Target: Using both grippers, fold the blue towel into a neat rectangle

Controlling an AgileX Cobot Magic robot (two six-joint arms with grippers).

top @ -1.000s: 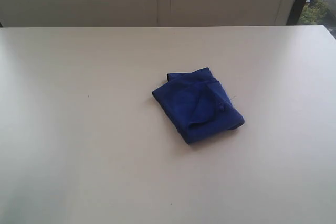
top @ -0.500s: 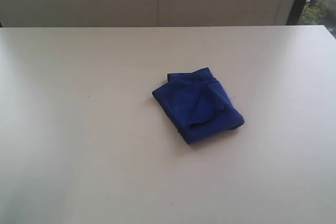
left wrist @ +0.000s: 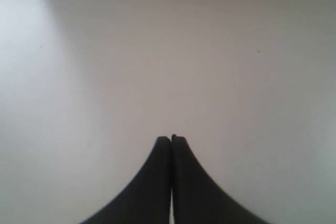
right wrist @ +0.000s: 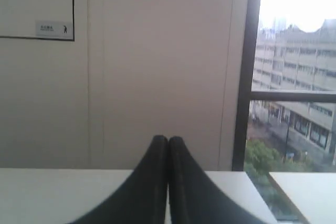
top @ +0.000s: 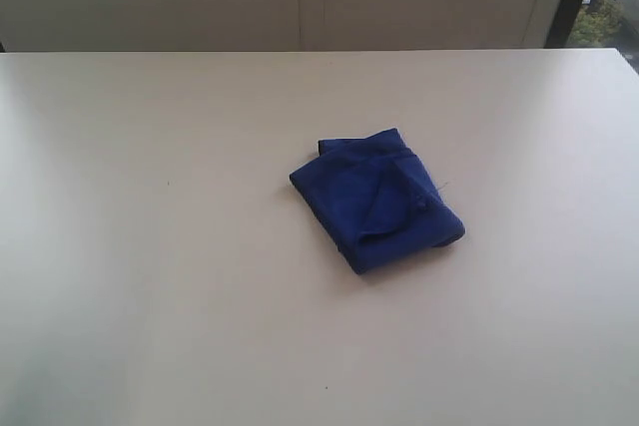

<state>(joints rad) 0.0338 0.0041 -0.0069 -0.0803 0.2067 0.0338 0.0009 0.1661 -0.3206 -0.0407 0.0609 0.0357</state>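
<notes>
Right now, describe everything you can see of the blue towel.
The blue towel is a deep blue, soft-looking cloth, folded into a small, thick, roughly rectangular bundle set askew near the middle of the white table. A loose flap lies diagonally across its top, so the fold is not tidy. It lies flat; only the table touches it.

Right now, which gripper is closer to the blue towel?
Cannot tell. The left gripper is shut over bare table, the right gripper shut facing the wall; neither wrist camera shows the towel, and neither touches it.
</notes>
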